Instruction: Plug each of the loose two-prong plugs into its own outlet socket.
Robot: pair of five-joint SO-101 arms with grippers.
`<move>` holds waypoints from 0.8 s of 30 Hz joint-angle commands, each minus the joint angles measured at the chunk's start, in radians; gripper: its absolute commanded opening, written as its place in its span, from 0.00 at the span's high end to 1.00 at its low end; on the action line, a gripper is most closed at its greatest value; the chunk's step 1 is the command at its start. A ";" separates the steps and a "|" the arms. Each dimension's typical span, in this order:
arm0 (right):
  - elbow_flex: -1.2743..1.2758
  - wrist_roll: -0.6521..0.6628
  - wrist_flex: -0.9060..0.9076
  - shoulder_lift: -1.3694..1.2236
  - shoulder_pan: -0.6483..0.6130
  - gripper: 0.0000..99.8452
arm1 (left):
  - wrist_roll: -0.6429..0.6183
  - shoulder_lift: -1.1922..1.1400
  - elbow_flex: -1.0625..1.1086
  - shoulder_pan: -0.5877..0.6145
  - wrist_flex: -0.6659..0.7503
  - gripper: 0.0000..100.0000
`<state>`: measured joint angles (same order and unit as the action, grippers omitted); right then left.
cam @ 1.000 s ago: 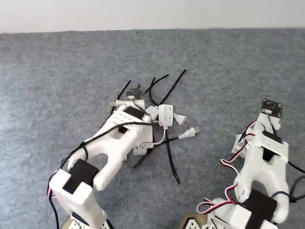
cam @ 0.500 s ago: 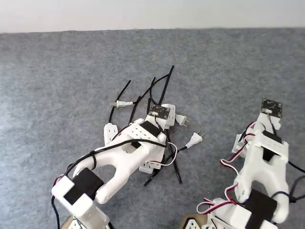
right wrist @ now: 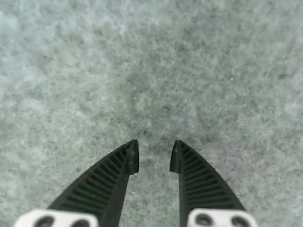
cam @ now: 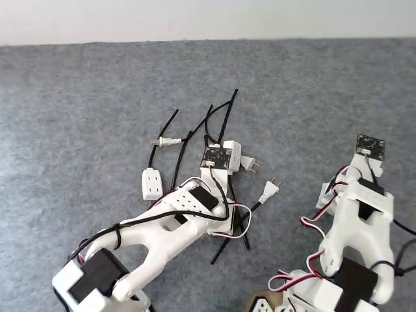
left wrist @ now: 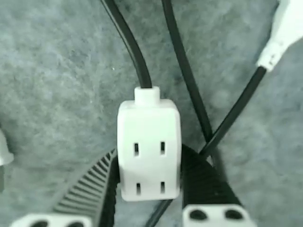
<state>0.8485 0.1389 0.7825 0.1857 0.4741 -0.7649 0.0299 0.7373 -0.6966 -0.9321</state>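
L claw [left wrist: 150,156]: jaws pressed vs both sides of the held socket [left wrist: 149,127], so closed on it. Slot face looks up at the wrist cam. The grip sits on the end away from the cord.
R claw [right wrist: 154,156]: jaws a narrow gap apart, nothing in them, over bare carpet [cam: 78,104], well apart from the pile.
Held socket: mid-table in the cord tangle [cam: 224,117], with the near plug closest to it.
Spare socket [cam: 151,183]: flat on the carpet near the L arm, untouched.
Plugs: far plug [cam: 166,141], mid plug and near plug [cam: 268,190] all loose, none seated.
Stage (est.): first socket secured, no plug picked yet.
Risk 1: the grip is on one end only, so the block prob. pivots or squirts out when a plug is pushed in.
Risk 2: cords cross by the L arm, so any lift or drag may tow plugs and shift them off target.
Risk 3: R gap looks tight, so unless opened wider it may shove a plug instead of taking it.
Risk 4: prongs not square to the slots could jam or skid off the face.
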 commanded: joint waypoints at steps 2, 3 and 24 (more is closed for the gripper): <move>-0.006 0.012 -0.012 0.010 -0.005 0.88 | -0.034 0.048 -0.012 0.002 0.028 0.99; -0.006 0.012 -0.012 0.010 -0.005 0.88 | -0.034 0.048 -0.012 0.005 0.028 0.99; -0.006 0.012 -0.013 0.010 -0.005 0.88 | -0.031 -0.115 -0.077 0.118 0.025 0.99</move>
<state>0.8485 0.1389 0.7825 0.1857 0.4741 -0.7910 -0.0529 0.7112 -0.6076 -0.9244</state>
